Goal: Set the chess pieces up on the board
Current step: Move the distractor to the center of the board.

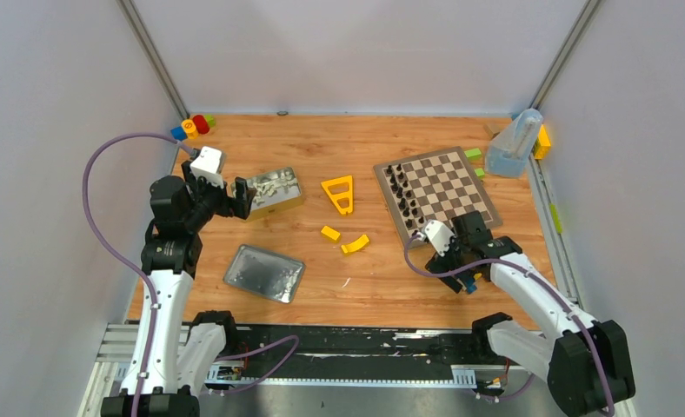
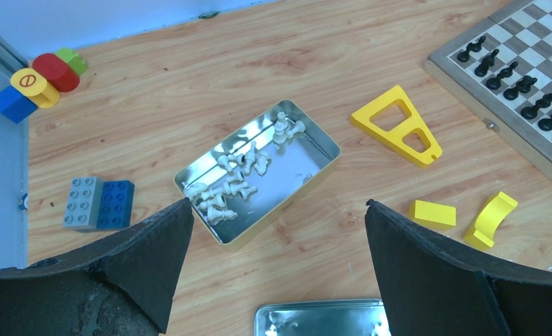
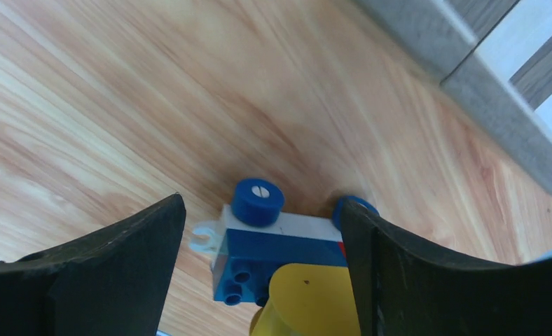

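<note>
The board [image 1: 448,187] lies at the right of the table, with black chess pieces [image 1: 402,189] standing in two files along its left side. The pale chess pieces [image 2: 235,178] lie in a heap inside an open metal tin [image 1: 274,193]. My left gripper [image 1: 237,198] hovers just left of that tin, open and empty; in its wrist view [image 2: 277,204] the tin sits ahead between the fingers. My right gripper [image 1: 462,268] is low over the table near the board's front corner [image 3: 501,136], open, with a blue and yellow toy car [image 3: 287,241] between its fingers.
A tin lid [image 1: 264,273] lies near the front left. Yellow blocks [image 1: 338,193] [image 1: 355,244] sit in the middle. Coloured blocks [image 1: 195,127] are at the back left, a grey and blue brick [image 2: 98,203] beside the tin. A clear container [image 1: 513,143] stands at the back right.
</note>
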Robot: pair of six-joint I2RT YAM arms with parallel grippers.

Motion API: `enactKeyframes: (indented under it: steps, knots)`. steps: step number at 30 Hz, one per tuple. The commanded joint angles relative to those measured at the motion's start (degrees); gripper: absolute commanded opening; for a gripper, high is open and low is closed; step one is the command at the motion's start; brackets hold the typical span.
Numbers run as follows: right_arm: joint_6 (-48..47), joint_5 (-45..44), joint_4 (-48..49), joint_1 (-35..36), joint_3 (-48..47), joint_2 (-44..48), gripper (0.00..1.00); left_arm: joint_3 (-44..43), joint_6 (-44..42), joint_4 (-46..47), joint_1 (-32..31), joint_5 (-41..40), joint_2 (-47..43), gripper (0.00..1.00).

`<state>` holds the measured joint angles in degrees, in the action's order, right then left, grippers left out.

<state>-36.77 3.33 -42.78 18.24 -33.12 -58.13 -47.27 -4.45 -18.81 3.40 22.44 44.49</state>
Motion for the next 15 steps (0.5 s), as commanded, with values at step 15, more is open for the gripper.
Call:
enactKeyframes:
  steps: [15]
  knots:
    - [-14.42,-5.75,-3.52,-17.34,-0.91,5.9,0.74,0.33,-1.23,1.73,-0.03,1.63,-0.39,1.0]
